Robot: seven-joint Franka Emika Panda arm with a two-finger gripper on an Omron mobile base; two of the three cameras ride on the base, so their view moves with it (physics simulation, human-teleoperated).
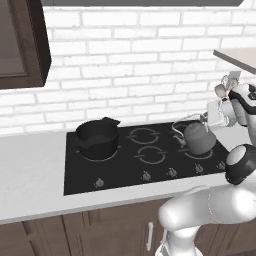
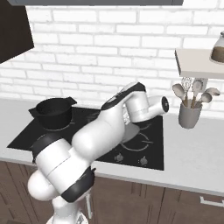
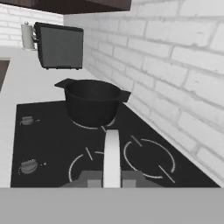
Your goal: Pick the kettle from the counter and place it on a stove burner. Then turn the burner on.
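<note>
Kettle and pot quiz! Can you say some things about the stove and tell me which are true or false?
1. The kettle is above the cooktop. True.
2. The pot is white. False: it is black.
3. The fingers are shut on the kettle's handle. True.
4. The cup of utensils sits on the cooktop. False: it stands on the counter beside it.
5. The pot sits on a burner. True.
</note>
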